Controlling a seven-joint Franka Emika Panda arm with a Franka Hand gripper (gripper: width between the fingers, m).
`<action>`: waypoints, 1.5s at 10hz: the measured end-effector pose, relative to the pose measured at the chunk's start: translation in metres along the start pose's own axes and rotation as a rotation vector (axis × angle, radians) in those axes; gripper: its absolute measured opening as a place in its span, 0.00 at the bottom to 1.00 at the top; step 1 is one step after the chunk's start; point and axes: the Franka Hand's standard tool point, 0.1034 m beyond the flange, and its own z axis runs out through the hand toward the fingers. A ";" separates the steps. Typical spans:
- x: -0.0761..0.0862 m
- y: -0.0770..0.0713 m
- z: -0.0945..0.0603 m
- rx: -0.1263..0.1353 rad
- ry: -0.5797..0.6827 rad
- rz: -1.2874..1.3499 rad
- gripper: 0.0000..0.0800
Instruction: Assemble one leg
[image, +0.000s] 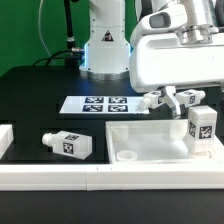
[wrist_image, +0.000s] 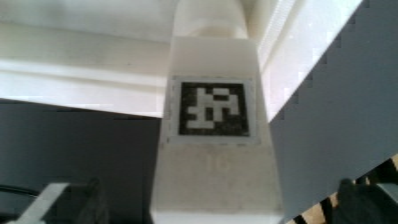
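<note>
In the wrist view a white leg (wrist_image: 217, 150) with a black-and-white tag runs up the middle of the picture. My gripper (wrist_image: 214, 205) is open around it. The dark fingers (wrist_image: 57, 203) stand clear of it on both sides. In the exterior view this leg (image: 202, 124) stands upright at the right end of the flat white panel (image: 140, 145), under my arm's large white hand (image: 175, 55). A second leg (image: 68, 145) lies on the table at the exterior view's left. Two more legs (image: 150, 100) (image: 190, 97) lie behind the panel.
The marker board (image: 100, 103) lies on the black table behind the panel. The arm's white base (image: 103, 45) stands at the back. A white rail (image: 100, 178) runs along the front edge, with a white block (image: 5, 138) at the far left.
</note>
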 end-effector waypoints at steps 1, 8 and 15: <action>0.005 0.002 -0.005 0.001 -0.014 0.003 0.81; 0.002 0.003 0.014 0.079 -0.491 0.066 0.81; 0.002 0.004 0.019 0.077 -0.498 0.082 0.36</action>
